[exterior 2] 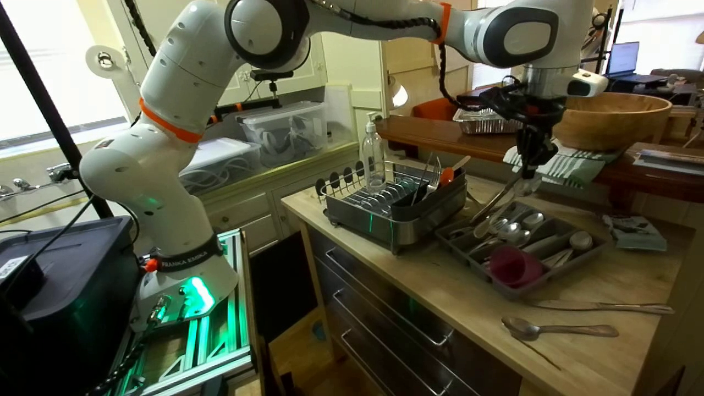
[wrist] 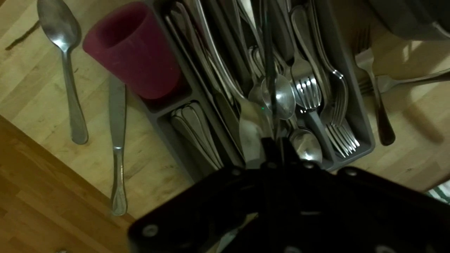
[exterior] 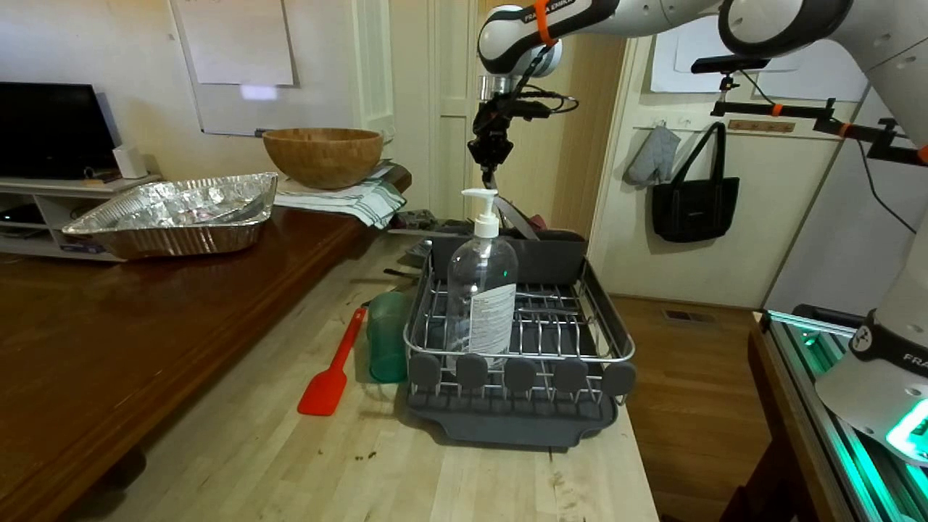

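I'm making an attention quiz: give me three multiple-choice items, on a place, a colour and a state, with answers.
1. Where is the pump bottle? A) foil pan B) wooden bowl C) dish rack
2. What colour is the cup in the cutlery tray? A) dark pink B) green C) white
3. How are the jaws? A) open B) closed on a utensil C) closed on the cup

C, the rack's frame surrounds it; A, plain in the wrist view; B, a utensil juts from them.
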